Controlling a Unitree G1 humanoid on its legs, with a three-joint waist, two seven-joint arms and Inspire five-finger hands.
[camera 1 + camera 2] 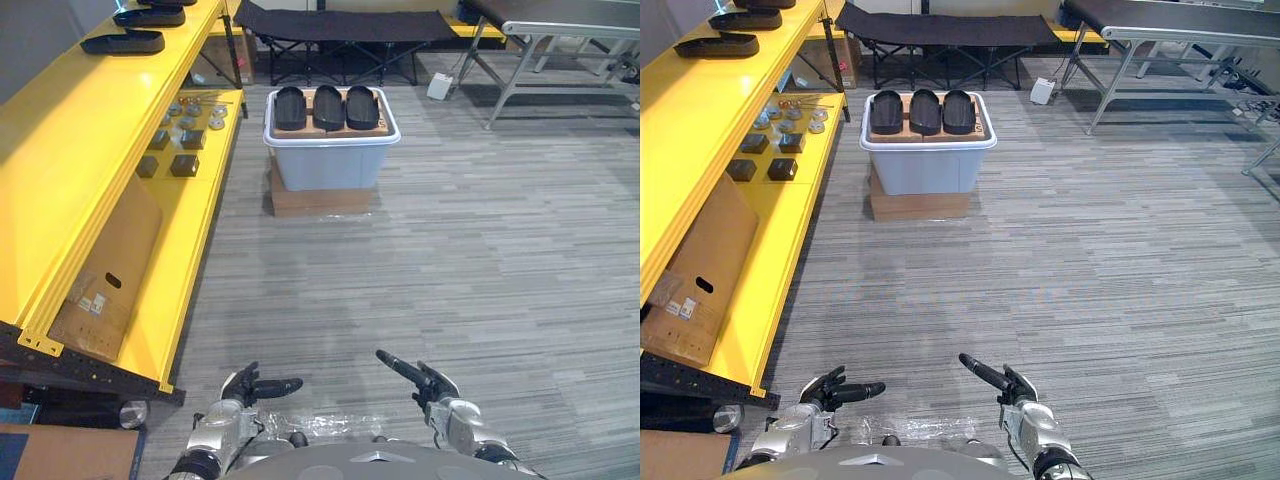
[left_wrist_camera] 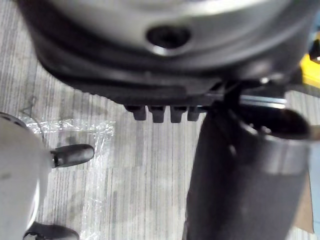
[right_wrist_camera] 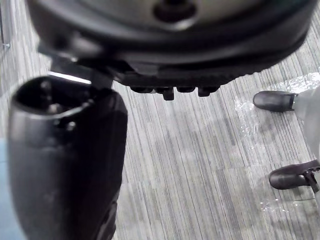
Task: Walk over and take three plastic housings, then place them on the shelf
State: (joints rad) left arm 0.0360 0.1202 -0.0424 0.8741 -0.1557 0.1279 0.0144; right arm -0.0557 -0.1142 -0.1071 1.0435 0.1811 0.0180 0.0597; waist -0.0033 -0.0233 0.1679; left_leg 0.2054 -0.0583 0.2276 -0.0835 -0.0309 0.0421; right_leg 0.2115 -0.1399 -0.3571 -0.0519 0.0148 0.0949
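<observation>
1. Lying side by side, three black plastic housings (image 1: 328,106) sit on a brown board (image 1: 310,130). The board is on top of a pale grey plastic tub with a white rim (image 1: 330,165).
2. The tub stands on a flat brown cardboard box (image 1: 320,202). The box is on the grey striped floor (image 1: 480,260), far ahead of the robot.
3. The left hand (image 1: 255,388) is low down at the near edge, well apart from the tub. Its fingers are loose and it holds nothing.
4. The right hand (image 1: 420,378) is low down beside it, with a gap of floor between the two hands. Its fingers point ahead and in towards the left hand, and it holds nothing too.
5. A long yellow metal shelf (image 1: 60,180) runs along the robot's left side. Its far end is near the tub.
6. More black housings (image 1: 123,42) lie on the top level of the shelf, one behind the other.
7. On the low level of the shelf lie some small dark square blocks (image 1: 184,165). Little round metal parts (image 1: 190,115) lie just behind them.
8. A big flat piece of brown cardboard with a hand hole (image 1: 105,275) leans on the low level too, closer to the robot than the blocks.
9. A black folding cot (image 1: 340,25) stands behind the tub, at the far end of the floor.
10. A grey metal table on thin legs (image 1: 560,20) stands at the far right, well apart from the tub.
</observation>
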